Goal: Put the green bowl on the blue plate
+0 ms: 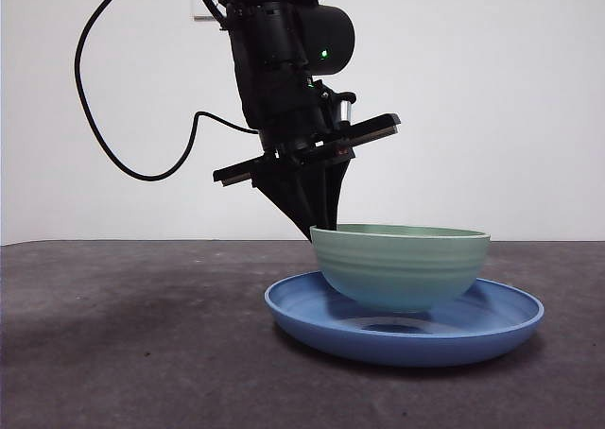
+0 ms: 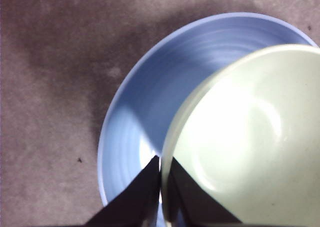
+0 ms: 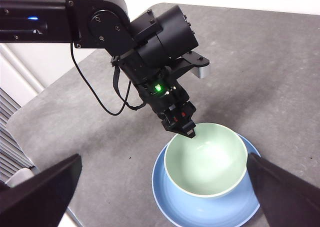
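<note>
The green bowl hangs level just over the middle of the blue plate, with a dark shadow under its base. My left gripper comes down from above and is shut on the bowl's rim, one jaw inside the bowl and one outside. In the left wrist view the jaws pinch the rim of the bowl above the plate. The right wrist view shows the left gripper on the rim of the bowl over the plate. My right gripper is open and empty, high above.
The dark grey table ends in a rounded edge beyond the left arm. A black cable loops from that arm. A white wall stands behind.
</note>
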